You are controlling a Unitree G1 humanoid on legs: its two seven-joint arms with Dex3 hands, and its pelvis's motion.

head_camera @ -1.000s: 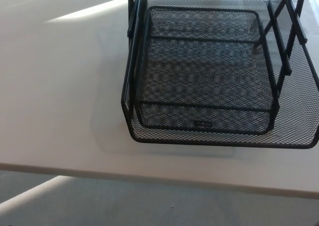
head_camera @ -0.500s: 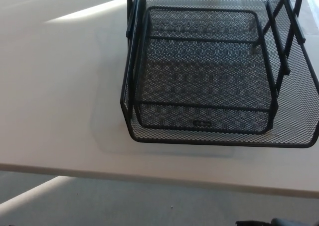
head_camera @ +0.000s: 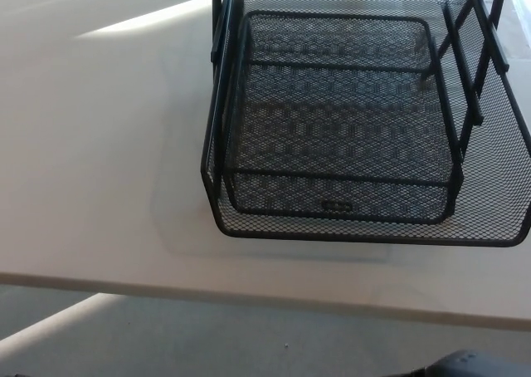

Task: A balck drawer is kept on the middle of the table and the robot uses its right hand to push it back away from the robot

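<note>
Since a second ago, a dark rounded shape — apparently part of the right hand [head_camera: 465, 365] — has been raised into the bottom edge of the head view, right of centre. The black mesh drawer [head_camera: 340, 119] has not been shifted; it is seen on the white table [head_camera: 91, 144], right of the middle, its front rim near the table's near edge. The hand is well apart from it, and its fingers cannot be made out — nothing is held. The push is judged not yet begun. The left hand is not seen.
</note>
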